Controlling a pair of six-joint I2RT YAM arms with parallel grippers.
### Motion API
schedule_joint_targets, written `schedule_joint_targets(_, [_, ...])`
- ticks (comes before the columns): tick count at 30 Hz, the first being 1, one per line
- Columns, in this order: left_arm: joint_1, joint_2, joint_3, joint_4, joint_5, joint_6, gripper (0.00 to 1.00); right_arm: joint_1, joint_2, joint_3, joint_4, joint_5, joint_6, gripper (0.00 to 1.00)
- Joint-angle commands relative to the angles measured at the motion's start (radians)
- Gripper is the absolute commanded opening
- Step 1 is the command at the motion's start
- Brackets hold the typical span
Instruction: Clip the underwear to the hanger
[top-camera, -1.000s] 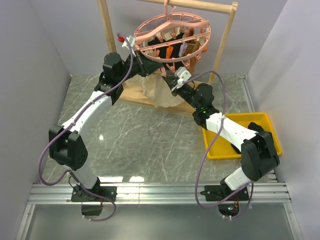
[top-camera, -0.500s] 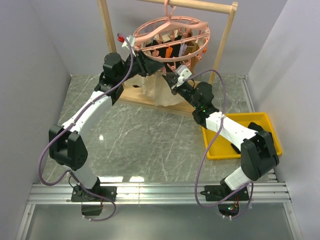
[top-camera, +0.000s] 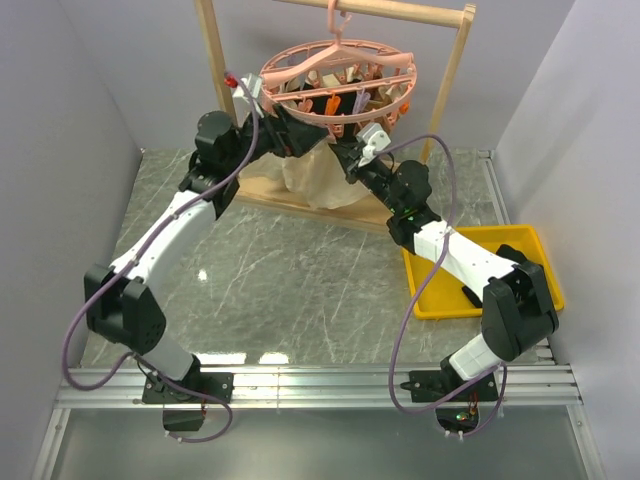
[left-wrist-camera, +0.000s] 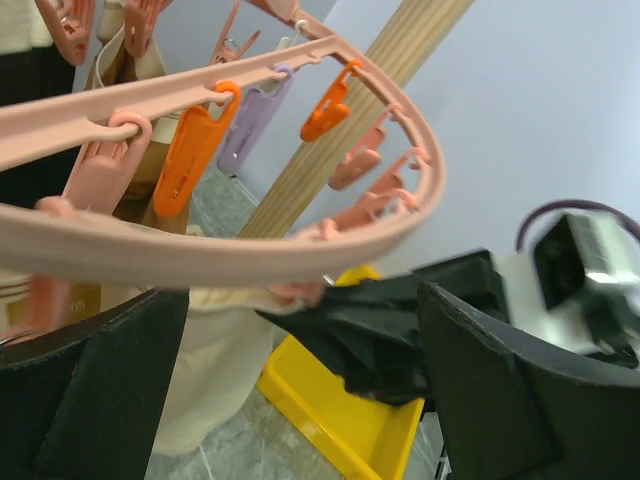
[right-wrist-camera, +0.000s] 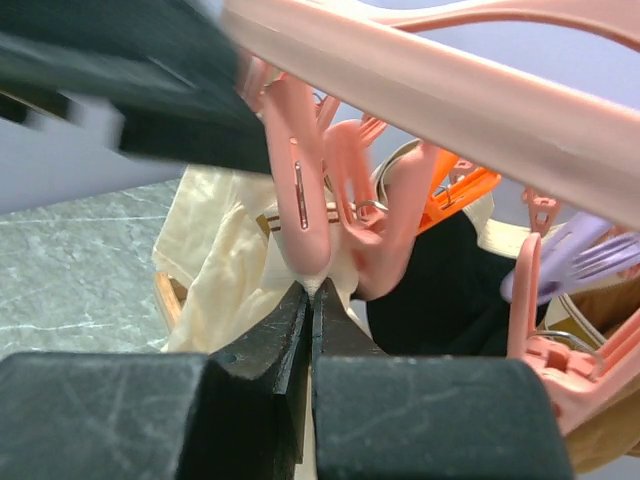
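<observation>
The pink hanger (top-camera: 408, 68) hangs from the wooden rack, and the cream underwear (top-camera: 310, 175) droops below its ring. My right gripper (top-camera: 350, 152) reaches up under the ring. In the right wrist view it (right-wrist-camera: 312, 292) is shut on a fold of the underwear (right-wrist-camera: 215, 260), directly beneath the tip of a pink clip (right-wrist-camera: 300, 200) that meets the same fold. My left gripper (top-camera: 290, 130) is at the ring's left side. In the left wrist view it (left-wrist-camera: 300, 300) stands wide open under the hanger's rim (left-wrist-camera: 250, 255), holding nothing, with the underwear (left-wrist-camera: 215, 350) hanging between and beyond its fingers.
The wooden rack frame (top-camera: 212, 60) stands at the back with its base on the marble table. A yellow tray (top-camera: 440, 290) lies at the right under my right arm, a small dark item (top-camera: 470, 297) in it. Black garments (right-wrist-camera: 440, 290) hang from other clips.
My left gripper has gone from shut to wide open and its arm has moved only slightly. The hanger shifted slightly left. The right gripper rose a little and stayed shut.
</observation>
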Motion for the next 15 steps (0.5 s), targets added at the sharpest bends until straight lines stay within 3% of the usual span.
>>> schedule_joint_targets(1, [0.004, -0.126, -0.04, 0.053, 0.002, 0.055, 0.99, -0.025, -0.026, 0.041, 0.025, 0.021, 0.044, 0.0])
schedule_joint_targets(10, [0.005, -0.356, -0.249, -0.014, -0.084, 0.195, 0.99, -0.079, -0.023, 0.047, -0.049, -0.027, 0.165, 0.0])
schedule_joint_targets(15, [0.031, -0.493, -0.314, -0.231, -0.257, 0.262, 0.99, -0.14, 0.006, 0.088, -0.12, -0.094, 0.297, 0.0])
